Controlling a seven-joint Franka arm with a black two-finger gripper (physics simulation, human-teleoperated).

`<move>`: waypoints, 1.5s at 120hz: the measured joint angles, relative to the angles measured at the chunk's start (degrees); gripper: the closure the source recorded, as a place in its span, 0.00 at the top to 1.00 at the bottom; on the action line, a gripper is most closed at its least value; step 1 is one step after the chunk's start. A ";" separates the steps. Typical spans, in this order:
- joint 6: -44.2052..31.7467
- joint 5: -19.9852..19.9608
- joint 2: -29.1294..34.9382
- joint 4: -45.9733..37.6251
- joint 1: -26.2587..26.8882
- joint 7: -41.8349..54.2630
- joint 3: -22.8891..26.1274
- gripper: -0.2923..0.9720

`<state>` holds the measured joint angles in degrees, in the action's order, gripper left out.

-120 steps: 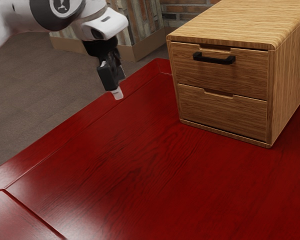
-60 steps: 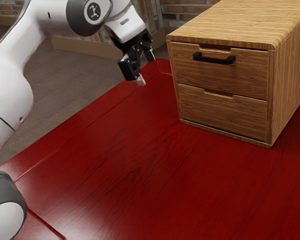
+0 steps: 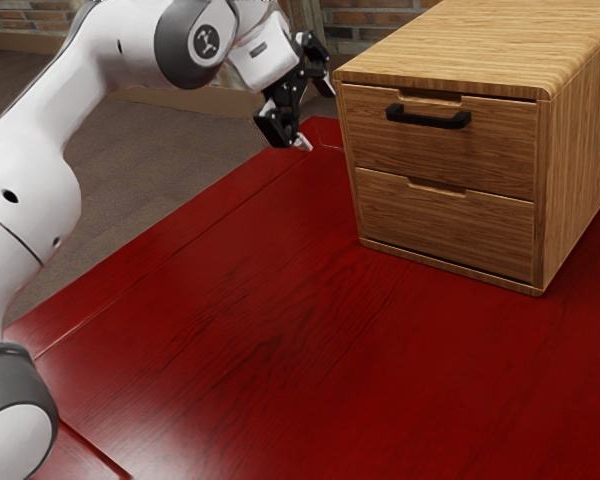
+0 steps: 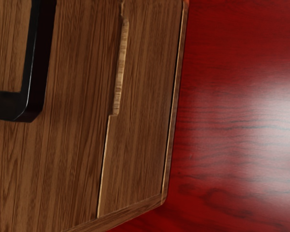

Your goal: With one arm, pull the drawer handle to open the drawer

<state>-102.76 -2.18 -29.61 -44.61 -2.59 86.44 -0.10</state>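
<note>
The arm has swung further toward the exterior view's right since a moment ago. Its gripper (image 3: 313,115) now hangs just off the upper front corner of the wooden cabinet (image 3: 500,40), closer than before and a little higher above the red table (image 3: 280,330). The fingers stand spread apart, with nothing between them. The grey joint behind the hand carries a small white emblem (image 3: 208,38), but I can't read any lettering on it.

The drawer handle (image 3: 428,117) is a slim black bar with short bent ends, fixed across the upper middle of the top drawer (image 3: 440,155). That drawer sits flush with the cabinet's face, as does the lower drawer (image 3: 445,220), which has a shallow notch in its upper edge. From the wrist camera, one end of the handle (image 4: 31,63) stands out dark against the wood grain.
</note>
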 joint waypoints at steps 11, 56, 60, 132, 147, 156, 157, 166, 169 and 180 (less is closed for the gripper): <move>-1.85 -0.01 -0.93 0.02 2.39 1.00 -0.18 0.77; -7.74 -0.10 -2.91 0.04 4.60 3.87 0.17 0.77; -8.25 -0.10 -3.06 0.04 4.57 4.06 0.18 0.77; -16.12 -0.10 -6.59 0.02 4.82 6.65 -0.27 0.77; -16.53 -0.10 -7.05 -0.05 4.86 6.95 -0.28 0.77; -16.68 -0.10 -7.27 -0.06 5.21 7.11 -0.13 0.77; -16.70 -0.10 -7.29 -0.06 5.28 7.12 -0.13 0.77; -16.79 -0.10 -7.46 -0.06 5.65 7.25 -0.09 0.77; -16.82 -0.10 -7.48 -0.06 5.72 7.29 -0.08 0.77; -16.78 -0.10 -7.52 -0.06 5.82 7.42 0.07 0.77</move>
<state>-119.54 -2.28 -37.13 -44.67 3.23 93.85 -0.03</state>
